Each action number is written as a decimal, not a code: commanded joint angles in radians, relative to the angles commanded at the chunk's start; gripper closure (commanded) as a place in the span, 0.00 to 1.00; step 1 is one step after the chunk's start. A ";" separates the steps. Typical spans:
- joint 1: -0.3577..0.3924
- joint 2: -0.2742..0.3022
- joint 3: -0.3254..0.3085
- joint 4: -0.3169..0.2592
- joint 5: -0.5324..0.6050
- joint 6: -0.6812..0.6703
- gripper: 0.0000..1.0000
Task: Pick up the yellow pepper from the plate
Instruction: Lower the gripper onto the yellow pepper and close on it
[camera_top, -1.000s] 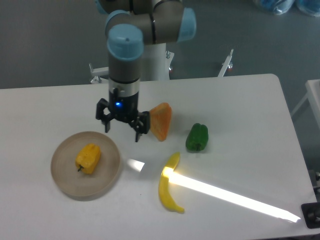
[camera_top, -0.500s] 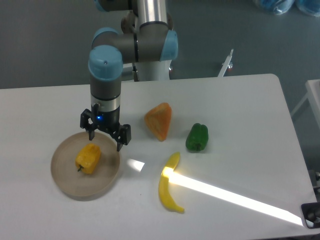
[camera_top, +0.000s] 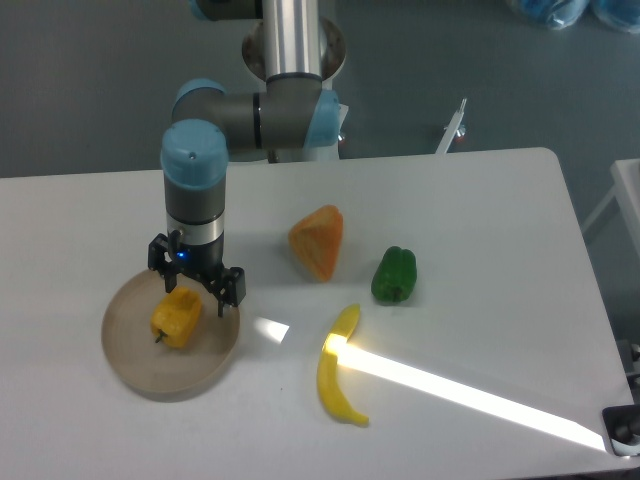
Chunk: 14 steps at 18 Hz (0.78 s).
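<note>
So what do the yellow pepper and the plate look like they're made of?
Yellow pepper: probably moulded plastic toy food, with an even colour and a dull sheen. Plate: tan, matte and uniform, perhaps plastic or wood fibre; the view can't settle which.

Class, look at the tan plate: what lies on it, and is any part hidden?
On the plate lies the yellow pepper. The open gripper hangs over its upper end, hiding the plate's far rim.

arm (camera_top: 262, 105): silver tubes, grey joints, light-blue caps | gripper (camera_top: 194, 287): black, two fingers, small blue light on its body
</note>
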 joint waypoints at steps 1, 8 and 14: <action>-0.003 -0.005 0.000 0.000 0.002 0.000 0.00; -0.042 -0.028 0.000 0.000 0.041 0.002 0.00; -0.045 -0.035 -0.005 0.000 0.043 0.000 0.00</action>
